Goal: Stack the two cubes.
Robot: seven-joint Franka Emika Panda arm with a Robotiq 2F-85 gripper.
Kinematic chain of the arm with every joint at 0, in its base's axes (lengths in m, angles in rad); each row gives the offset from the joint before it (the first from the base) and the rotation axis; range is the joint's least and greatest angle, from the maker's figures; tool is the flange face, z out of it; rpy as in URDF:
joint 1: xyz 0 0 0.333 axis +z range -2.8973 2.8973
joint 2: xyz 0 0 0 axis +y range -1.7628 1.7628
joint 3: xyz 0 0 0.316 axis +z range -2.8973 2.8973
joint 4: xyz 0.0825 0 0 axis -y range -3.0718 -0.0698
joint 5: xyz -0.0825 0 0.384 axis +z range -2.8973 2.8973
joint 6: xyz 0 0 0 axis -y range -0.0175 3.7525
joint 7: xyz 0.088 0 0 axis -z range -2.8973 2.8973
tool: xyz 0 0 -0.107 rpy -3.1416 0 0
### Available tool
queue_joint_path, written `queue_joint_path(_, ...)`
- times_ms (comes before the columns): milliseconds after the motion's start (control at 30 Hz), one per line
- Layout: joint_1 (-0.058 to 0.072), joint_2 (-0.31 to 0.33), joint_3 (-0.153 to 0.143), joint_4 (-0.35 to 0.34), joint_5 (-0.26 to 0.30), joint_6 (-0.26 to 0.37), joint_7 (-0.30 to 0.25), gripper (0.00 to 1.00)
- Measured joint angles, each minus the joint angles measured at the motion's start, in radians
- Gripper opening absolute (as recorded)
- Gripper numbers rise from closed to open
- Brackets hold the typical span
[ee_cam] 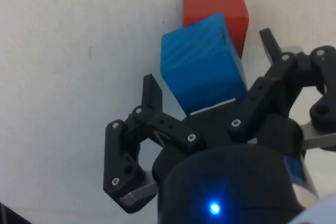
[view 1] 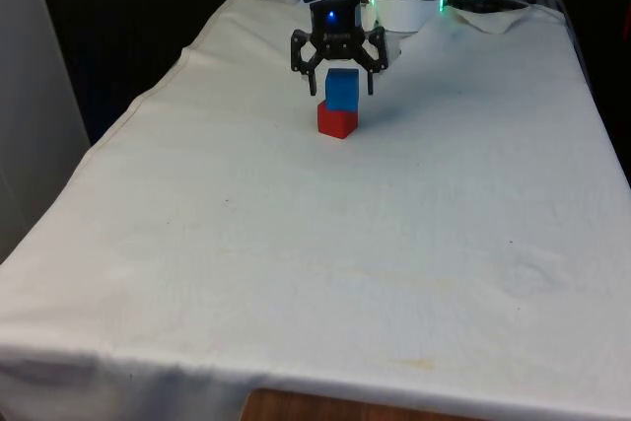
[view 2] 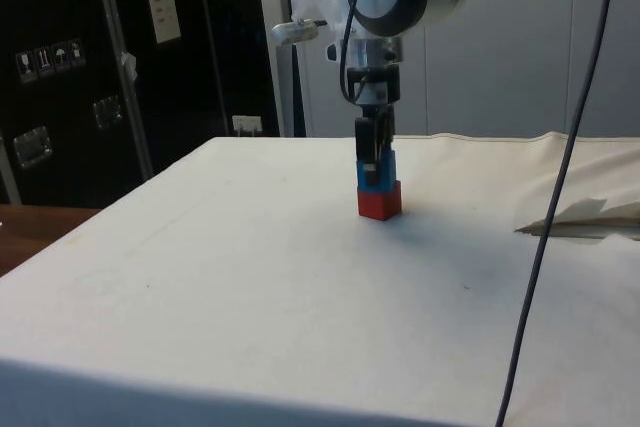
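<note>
A blue cube (view 1: 342,89) with flat matte faces and crisp corners sits on top of a red cube (view 1: 337,122) of much the same build. In the wrist view the blue cube (ee_cam: 203,64) is turned a little relative to the red cube (ee_cam: 218,10) below it, so their edges do not line up. The pair stands on the tabletop (view 1: 296,244), towards its far end in the front view and roughly midway across.

The black end effector (view 1: 341,70) hangs over the stack with its fingers spread wide, one on each side of the blue cube with a gap showing at both sides; in the wrist view neither finger (ee_cam: 152,93) touches it. In the side view the end effector (view 2: 374,152) reaches down around the blue cube (view 2: 378,176), above the red one (view 2: 380,201).

The white cloth is soft, faintly creased and lightly stained, and drapes over the near edge. A crumpled fold of cloth (view 1: 498,17) lies at the far corner on the front view's right, well apart from the cubes. A dark cable (view 2: 560,197) hangs across the side view, nearer the camera than the stack. Bare cloth lies open all around the stack.
</note>
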Motion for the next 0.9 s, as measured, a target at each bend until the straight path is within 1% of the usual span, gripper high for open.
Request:
queue_joint_path(100,0.000,-0.005,0.000,0.008,0.000,-0.003,0.000,1.00)
queue_joint_path(167,0.002,-0.019,0.000,0.020,0.000,-0.023,0.001,1.00)
queue_joint_path(233,0.002,-0.019,0.000,0.020,0.000,-0.023,0.001,1.00)
queue_joint_path(300,0.002,-0.034,0.001,0.032,0.000,-0.049,0.003,1.00)
queue_joint_path(400,0.003,-0.043,0.004,0.046,0.000,-0.066,0.006,1.00)
queue_joint_path(533,0.004,-0.043,0.006,0.067,0.000,-0.084,0.009,1.00)
queue_joint_path(667,0.007,-0.043,0.012,0.107,0.000,-0.119,0.015,1.00)
queue_joint_path(900,0.010,-0.034,0.022,0.158,0.000,-0.153,0.021,1.00)
